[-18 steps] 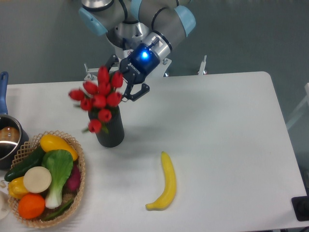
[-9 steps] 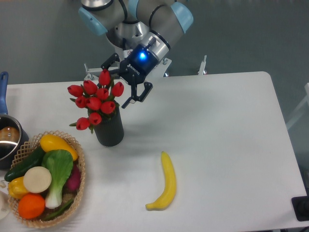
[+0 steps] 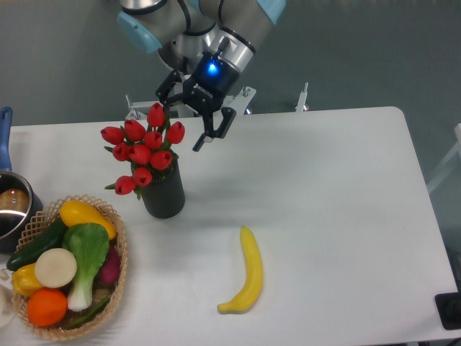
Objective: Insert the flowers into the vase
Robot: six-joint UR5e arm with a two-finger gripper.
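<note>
While flowers (image 3: 144, 150) stand in vase (image 3: 164, 196), jaws spread, seemingly empty, just above-right.

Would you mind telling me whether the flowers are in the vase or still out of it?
In. The flowers stand in the mouth of the upright vase, and the gripper above has open jaws.

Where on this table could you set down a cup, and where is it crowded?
Bare room: everything right of the banana, and the strip between banana and vase. Crowded: the left edge, with the basket and pot.
</note>
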